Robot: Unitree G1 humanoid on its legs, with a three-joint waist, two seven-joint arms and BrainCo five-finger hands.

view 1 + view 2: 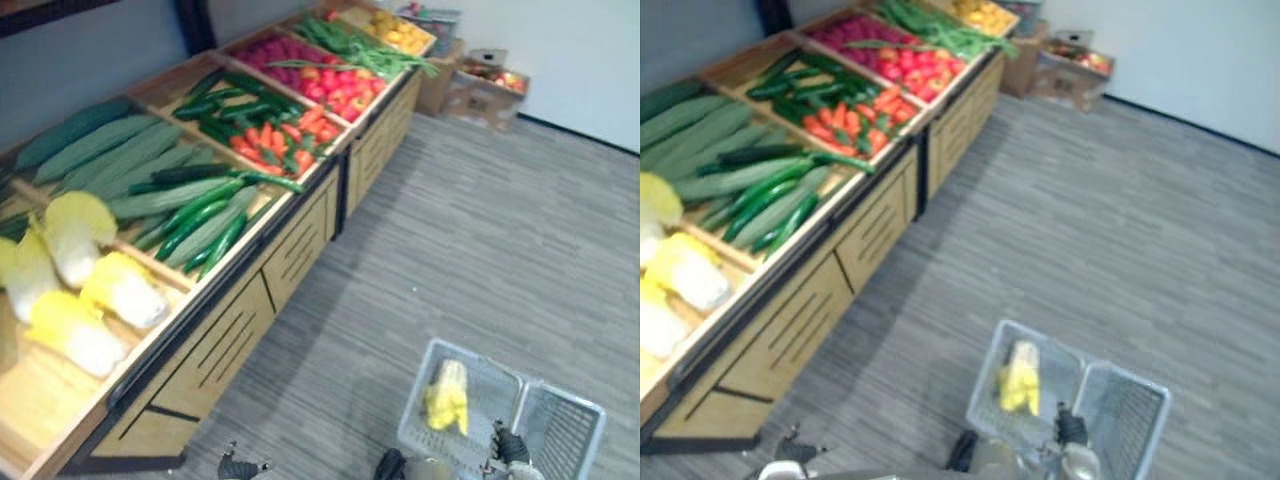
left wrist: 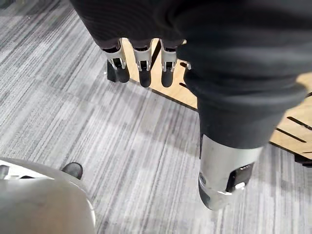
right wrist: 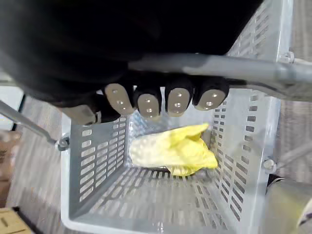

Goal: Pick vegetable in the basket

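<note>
Here, in the left eye view, a grey basket [image 1: 565, 430] sits low over the striped floor [image 1: 480, 230] with a yellow cabbage [image 1: 447, 395] inside it. The right robot hand [image 1: 510, 445] is at its top edge. A wooden desk [image 1: 240, 335] beside it carries more cabbages [image 1: 75, 240] and cucumbers [image 1: 200, 215]. In the left wrist view, the left robot hand [image 2: 141, 56] hangs released above the floor, fingers straight and holding nothing. In the right wrist view, the right robot hand's fingers are clenched round the basket's handle [image 3: 234, 68], and the cabbage lies on the basket's bottom.
</note>
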